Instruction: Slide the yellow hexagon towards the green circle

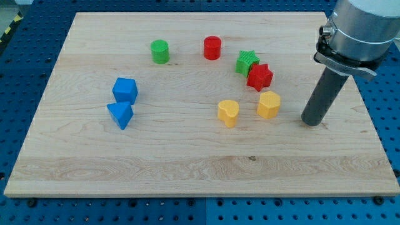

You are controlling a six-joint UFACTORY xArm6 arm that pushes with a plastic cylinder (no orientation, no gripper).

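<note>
The wooden board [187, 162] fills the view, and over its right side hangs the arm [362, 28], the dark rod ending in my tip [311, 122] — no fingers on this rig, just a bare rod end, touching nothing. It stands just to the view's right of the yellow hexagon [269, 104], a small gap between them. The target, the green cylinder [160, 51], sits well away toward the view's top left.

Trouble ahead, I'd judge: a straight shove leftward drives the hexagon into the other yellow block [228, 113], close on its left. Aim higher and the red star [259, 77], touching the green star [247, 62], gets clipped. The red cylinder [212, 47] lies near the line too. An off-centre contact could spin the hexagon off course. The blue cube [125, 90] and blue triangle [120, 115] look safely out of it.
</note>
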